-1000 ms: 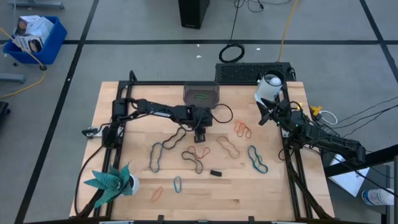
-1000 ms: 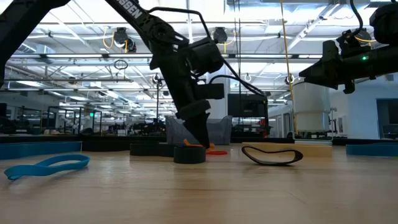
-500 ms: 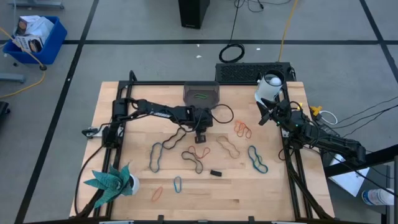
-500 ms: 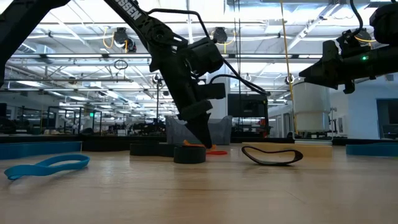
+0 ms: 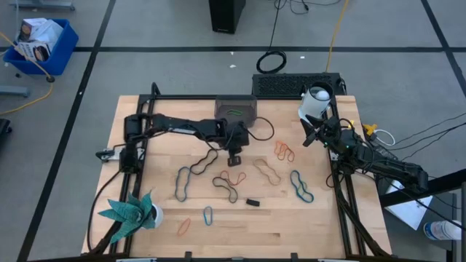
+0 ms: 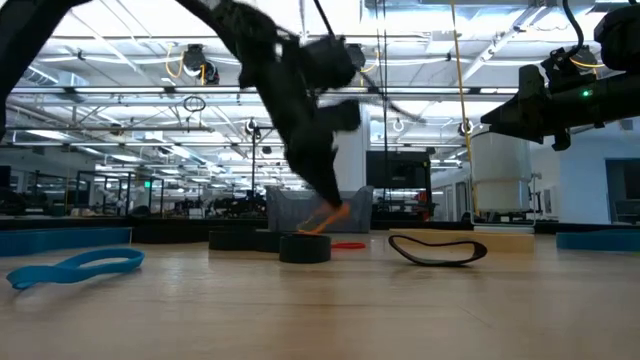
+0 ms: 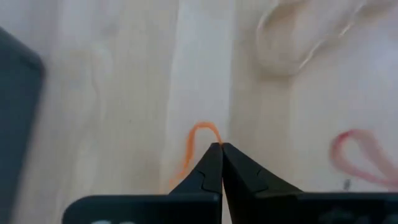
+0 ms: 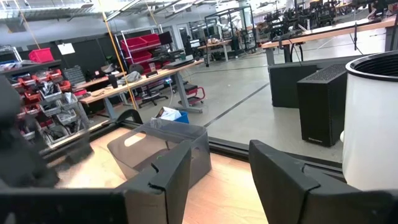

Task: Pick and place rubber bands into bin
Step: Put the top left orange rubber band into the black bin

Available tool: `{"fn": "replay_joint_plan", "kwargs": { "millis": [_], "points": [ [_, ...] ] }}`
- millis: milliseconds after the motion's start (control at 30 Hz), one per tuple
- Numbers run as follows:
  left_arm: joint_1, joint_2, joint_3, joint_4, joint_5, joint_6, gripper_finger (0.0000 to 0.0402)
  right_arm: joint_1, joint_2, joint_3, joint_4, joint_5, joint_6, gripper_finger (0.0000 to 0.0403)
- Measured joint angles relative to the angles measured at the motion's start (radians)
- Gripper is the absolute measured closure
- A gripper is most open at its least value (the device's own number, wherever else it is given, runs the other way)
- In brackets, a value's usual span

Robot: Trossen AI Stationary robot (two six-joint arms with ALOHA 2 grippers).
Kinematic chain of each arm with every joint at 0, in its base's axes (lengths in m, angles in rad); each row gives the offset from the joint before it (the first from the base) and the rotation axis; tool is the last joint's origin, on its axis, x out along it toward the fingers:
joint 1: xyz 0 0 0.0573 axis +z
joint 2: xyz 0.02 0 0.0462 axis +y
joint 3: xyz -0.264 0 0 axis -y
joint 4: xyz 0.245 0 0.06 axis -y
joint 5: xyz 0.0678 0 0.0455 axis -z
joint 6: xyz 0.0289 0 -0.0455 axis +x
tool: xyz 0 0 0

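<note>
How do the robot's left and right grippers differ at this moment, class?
The left gripper is shut on an orange rubber band over mid-table; the right gripper is open and holds nothing. The left hangs close above the wood; the right waits at the table's right edge. Both have dark fingers.
</note>
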Motion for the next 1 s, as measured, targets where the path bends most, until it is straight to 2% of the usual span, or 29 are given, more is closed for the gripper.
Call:
{"fn": "replay_joint_plan", "kwargs": {
  "millis": [100, 467, 600, 800, 1000],
  "points": [
    [0.001, -0.086, 0.005, -0.038, 0.001, 0.006, 0.0398, 0.0, 0.002, 0.0, 0.0, 0.001, 0.0, 0.0248],
    [0.04, -0.474, 0.01, 0.052, -0.067, 0.0, 0.0397, 0.0, 0.022, 0.0, 0.0, 0.002, -0.003, 0.0248],
    [0.058, -0.549, 0.011, 0.068, -0.076, 0.004, 0.0397, 0.0, 0.022, 0.0, 0.001, 0.002, -0.003, 0.0248],
    [0.095, -0.55, 0.009, 0.068, -0.148, 0.029, 0.0398, 0.0, 0.021, 0.0, 0.002, 0.004, 0.001, 0.0248],
    [0.158, -0.454, 0.007, 0.093, -0.172, 0.005, 0.0397, 0.0, 0.021, 0.0, 0.002, 0.005, 0.004, 0.0248]
  ]
}}
